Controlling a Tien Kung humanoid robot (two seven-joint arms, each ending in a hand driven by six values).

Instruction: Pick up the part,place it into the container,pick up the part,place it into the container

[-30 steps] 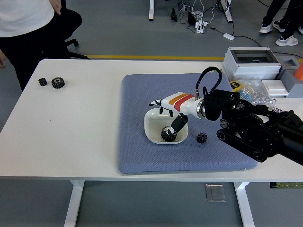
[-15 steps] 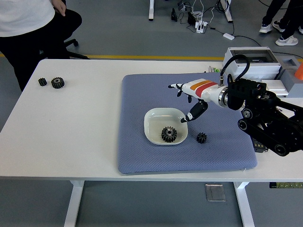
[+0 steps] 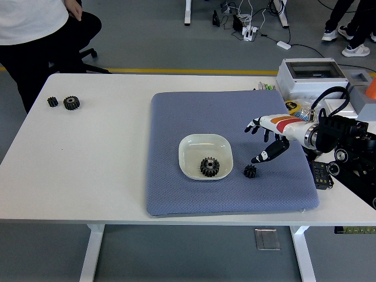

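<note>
A large black gear (image 3: 210, 166) lies in the white bowl (image 3: 194, 149) near the middle of the blue mat (image 3: 170, 117). A smaller black gear (image 3: 250, 171) sits on the mat just right of the bowl. My right hand (image 3: 265, 140), white with red and orange stripes, hovers over the mat's right part, above and to the right of the small gear. Its fingers are spread and it holds nothing. My left arm is out of view.
Two more black gears (image 3: 65, 102) lie at the table's far left. A grey box (image 3: 311, 76) and clutter stand at the back right. A person (image 3: 29, 29) stands at the far left corner, hands away from the table.
My right hand let go of the large gear in the bowl, then pulled back to the right, away from the bowl. The gear stays in the bowl.
</note>
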